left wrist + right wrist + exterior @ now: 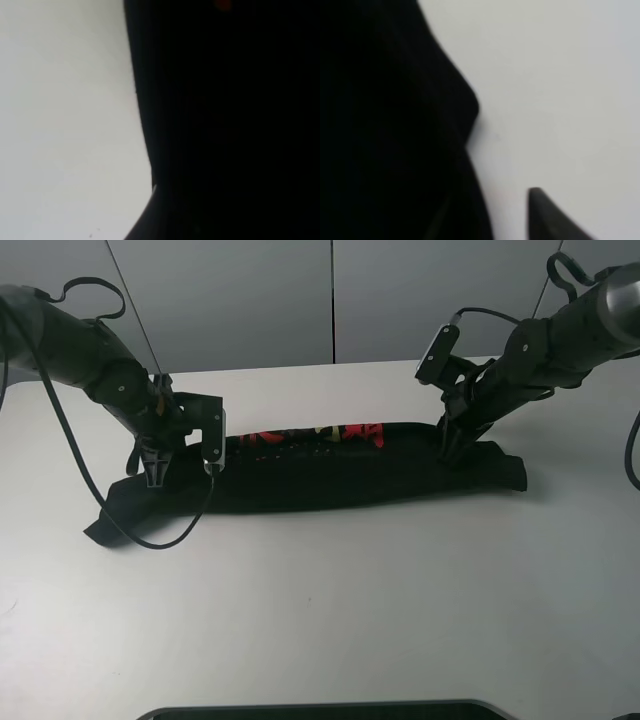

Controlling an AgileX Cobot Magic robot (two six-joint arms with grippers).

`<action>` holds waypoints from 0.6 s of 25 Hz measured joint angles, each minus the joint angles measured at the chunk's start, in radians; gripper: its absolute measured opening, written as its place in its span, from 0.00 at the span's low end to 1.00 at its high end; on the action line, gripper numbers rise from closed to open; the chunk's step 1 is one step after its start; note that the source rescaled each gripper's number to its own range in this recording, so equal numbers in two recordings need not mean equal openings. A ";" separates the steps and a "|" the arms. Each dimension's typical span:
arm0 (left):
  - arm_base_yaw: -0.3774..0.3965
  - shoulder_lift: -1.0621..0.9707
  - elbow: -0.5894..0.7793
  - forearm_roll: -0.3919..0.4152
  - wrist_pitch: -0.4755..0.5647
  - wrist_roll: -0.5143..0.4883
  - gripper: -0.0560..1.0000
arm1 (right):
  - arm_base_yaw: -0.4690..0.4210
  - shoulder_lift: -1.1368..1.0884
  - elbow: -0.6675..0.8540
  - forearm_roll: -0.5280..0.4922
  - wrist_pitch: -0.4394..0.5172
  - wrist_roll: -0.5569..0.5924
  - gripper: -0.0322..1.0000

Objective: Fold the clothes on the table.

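Left pincer [155, 478] and right pincer [447, 452] low at T-shirt [330, 475] ends

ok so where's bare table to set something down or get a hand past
Widest free patch: the table in front of the T-shirt, out to the near edge. A narrower bare strip lies behind the shirt, between the two arms. Crowded at the shirt's ends, where the left gripper and right gripper sit on it.

The white table [330, 580] carried a black T-shirt [320, 475] folded into a long band across its far half, red print showing on top.
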 joint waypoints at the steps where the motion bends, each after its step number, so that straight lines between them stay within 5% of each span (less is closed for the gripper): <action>1: 0.000 0.000 0.000 0.004 -0.002 0.000 0.15 | 0.000 0.000 -0.002 0.000 -0.015 0.000 0.64; 4: 0.002 0.000 0.000 0.012 -0.026 -0.062 0.38 | -0.002 -0.002 -0.005 0.002 -0.045 0.000 0.85; 9: 0.002 -0.041 -0.030 0.002 -0.039 -0.249 0.75 | -0.002 -0.064 -0.005 0.002 0.001 0.000 0.90; 15: 0.002 -0.232 -0.063 -0.037 -0.018 -0.416 0.85 | -0.014 -0.296 -0.005 0.004 0.082 0.129 0.90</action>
